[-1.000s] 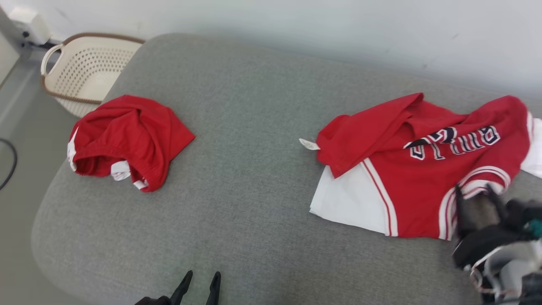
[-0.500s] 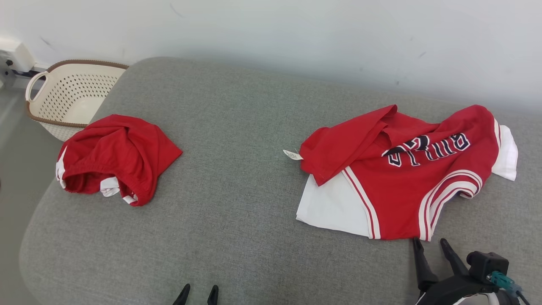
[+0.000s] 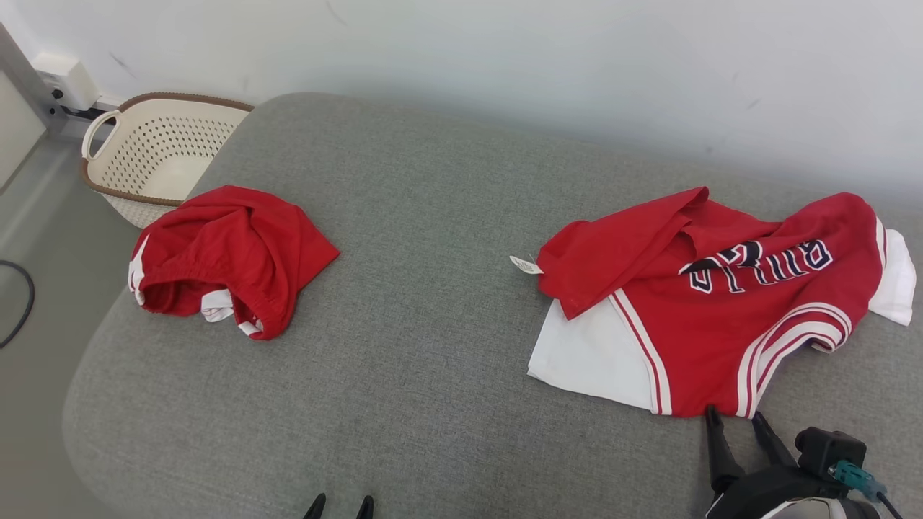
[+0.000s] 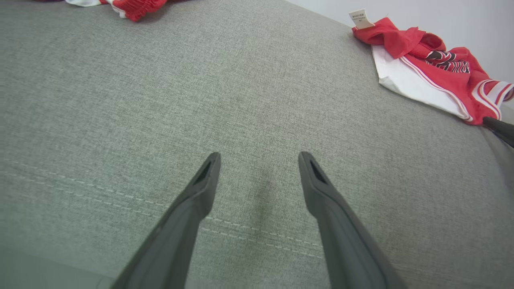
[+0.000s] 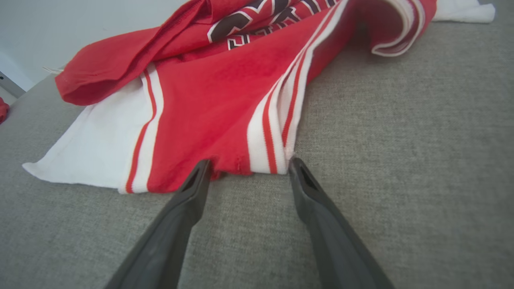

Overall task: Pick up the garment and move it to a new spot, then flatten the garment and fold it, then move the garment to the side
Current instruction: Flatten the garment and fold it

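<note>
Jersey lies crumpled on the grey cushion. Our right gripper, at its hem, and left gripper stand spread wide, empty.

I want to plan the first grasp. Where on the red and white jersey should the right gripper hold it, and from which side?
Probably the striped hem corner of the jersey, approached low from the near side. There the cloth lies flat on the cushion with its edge free, while farther back it folds over. The open right gripper points at that edge.
</note>
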